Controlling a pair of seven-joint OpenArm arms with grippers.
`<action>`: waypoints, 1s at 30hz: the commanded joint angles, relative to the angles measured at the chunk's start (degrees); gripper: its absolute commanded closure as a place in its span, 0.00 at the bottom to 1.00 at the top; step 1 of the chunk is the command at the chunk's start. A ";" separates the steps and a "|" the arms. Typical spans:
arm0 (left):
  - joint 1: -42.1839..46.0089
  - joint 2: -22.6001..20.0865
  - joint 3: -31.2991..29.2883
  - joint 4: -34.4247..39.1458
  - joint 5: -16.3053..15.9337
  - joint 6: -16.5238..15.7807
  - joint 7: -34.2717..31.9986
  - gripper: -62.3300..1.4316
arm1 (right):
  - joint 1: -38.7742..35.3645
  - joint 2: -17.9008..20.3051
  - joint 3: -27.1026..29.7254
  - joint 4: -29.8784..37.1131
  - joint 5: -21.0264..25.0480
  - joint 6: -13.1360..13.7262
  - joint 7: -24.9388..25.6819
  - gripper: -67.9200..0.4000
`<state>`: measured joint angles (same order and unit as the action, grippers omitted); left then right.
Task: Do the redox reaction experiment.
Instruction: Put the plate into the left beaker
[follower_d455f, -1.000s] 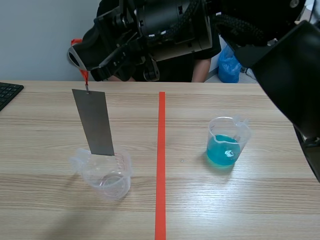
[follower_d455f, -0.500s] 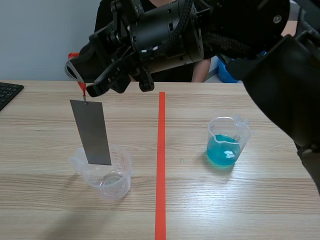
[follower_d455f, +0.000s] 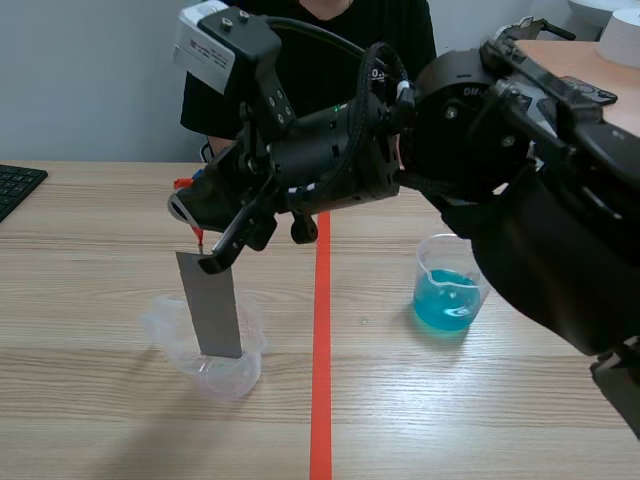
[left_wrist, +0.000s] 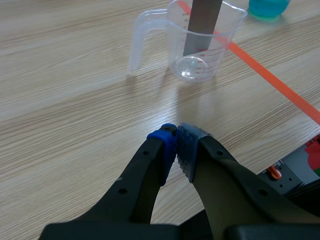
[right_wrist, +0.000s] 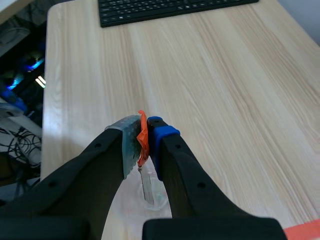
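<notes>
- Lowered over the last second, the right arm (follower_d455f: 480, 170) has been brought down so that the metal strip (follower_d455f: 210, 315) now dips into the clear cup (follower_d455f: 240, 375).
- The blue-filled beaker (follower_d455f: 448, 300) is seen well apart from the cup, on the right arm's own side.
- The strip is hung straight below the right gripper (right_wrist: 145, 137), long axis upright, lower end pointed into the cup.
- The orange tag (right_wrist: 142, 131) is clamped in the right gripper; the left gripper (left_wrist: 176, 145) is closed on nothing.
</notes>
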<state>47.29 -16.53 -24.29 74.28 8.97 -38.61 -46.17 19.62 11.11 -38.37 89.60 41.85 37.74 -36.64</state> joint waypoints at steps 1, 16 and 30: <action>0.15 -0.48 0.04 0.96 -0.59 0.13 -1.22 0.93 | 1.03 -0.17 0.09 -0.72 -0.74 0.04 2.21 0.97; 0.15 -0.48 0.04 0.96 -0.59 0.13 -1.22 0.93 | 1.03 -0.35 0.09 -3.54 -2.82 3.04 3.72 0.86; 0.15 -0.48 0.04 0.96 -0.61 0.13 -2.47 0.93 | 1.03 -0.35 -2.93 -3.52 4.07 4.98 3.37 0.00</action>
<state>47.29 -16.53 -24.29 74.28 8.97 -38.61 -47.46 19.64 11.09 -40.99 85.17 44.93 42.26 -33.71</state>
